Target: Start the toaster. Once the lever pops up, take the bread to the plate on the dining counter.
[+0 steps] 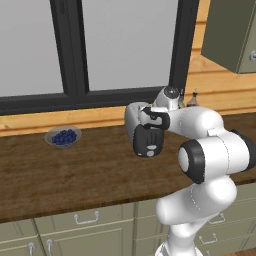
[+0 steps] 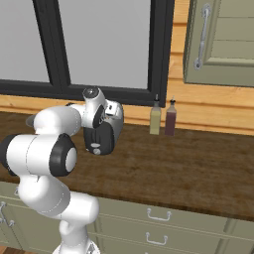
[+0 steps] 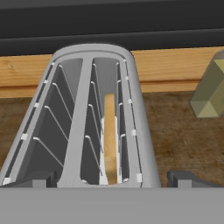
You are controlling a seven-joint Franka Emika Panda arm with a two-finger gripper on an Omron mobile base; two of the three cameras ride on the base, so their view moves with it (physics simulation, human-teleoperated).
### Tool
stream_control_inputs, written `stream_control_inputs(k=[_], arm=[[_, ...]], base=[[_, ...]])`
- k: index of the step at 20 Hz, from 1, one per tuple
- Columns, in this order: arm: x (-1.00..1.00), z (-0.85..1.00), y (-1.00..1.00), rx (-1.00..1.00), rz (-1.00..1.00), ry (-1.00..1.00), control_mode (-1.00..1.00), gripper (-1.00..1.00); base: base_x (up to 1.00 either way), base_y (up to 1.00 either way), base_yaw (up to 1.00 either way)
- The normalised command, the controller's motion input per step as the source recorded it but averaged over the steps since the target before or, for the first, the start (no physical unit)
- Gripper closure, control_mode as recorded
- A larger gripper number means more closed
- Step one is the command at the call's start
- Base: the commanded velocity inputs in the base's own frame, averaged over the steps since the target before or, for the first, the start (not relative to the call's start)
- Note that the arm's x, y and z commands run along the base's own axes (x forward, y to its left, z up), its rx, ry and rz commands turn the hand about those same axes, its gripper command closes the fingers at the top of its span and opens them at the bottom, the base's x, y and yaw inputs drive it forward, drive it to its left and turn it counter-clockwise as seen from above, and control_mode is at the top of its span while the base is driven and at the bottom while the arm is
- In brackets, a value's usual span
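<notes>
The silver toaster [image 1: 142,131] stands upright on the wooden counter [image 1: 60,175], black end panel facing forward; the bread [image 3: 110,135] sits on edge in its right slot

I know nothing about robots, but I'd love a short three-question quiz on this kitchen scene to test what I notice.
1. True or false: the bread stands on edge inside one slot of the toaster.
2. Multiple choice: what lies in the grey bowl on the wooden counter? A) blueberries B) eggs C) sugar cubes
3. Fill in: beside the window, against the wall, stand ___ bottles.

Key
1. True. In the hand view the slice sits upright in the right-hand slot; the other slot holds no bread.
2. A, blueberries.
3. Two: a pale one and a dark one, side by side.

The gripper hangs over the toaster's top, fingertips wide apart.
</notes>
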Motion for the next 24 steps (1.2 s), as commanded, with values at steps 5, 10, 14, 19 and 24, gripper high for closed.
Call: stream_control_inputs(k=[5, 10, 14, 19, 24], arm=[[0.0, 0.0, 0.0, 0.0, 0.0, 0.0, -1.0, -1.0], [0.0, 0.0, 0.0, 0.0, 0.0, 0.0, -1.0, -1.0], [0.0, 0.0, 0.0, 0.0, 0.0, 0.0, -1.0, -1.0], [0.0, 0.0, 0.0, 0.0, 0.0, 0.0, -1.0, -1.0], [0.0, 0.0, 0.0, 0.0, 0.0, 0.0, -1.0, -1.0]], base=[[0.0, 0.0, 0.0], [0.0, 0.0, 0.0], [0.0, 0.0, 0.0], [0.0, 0.0, 0.0], [0.0, 0.0, 0.0]])
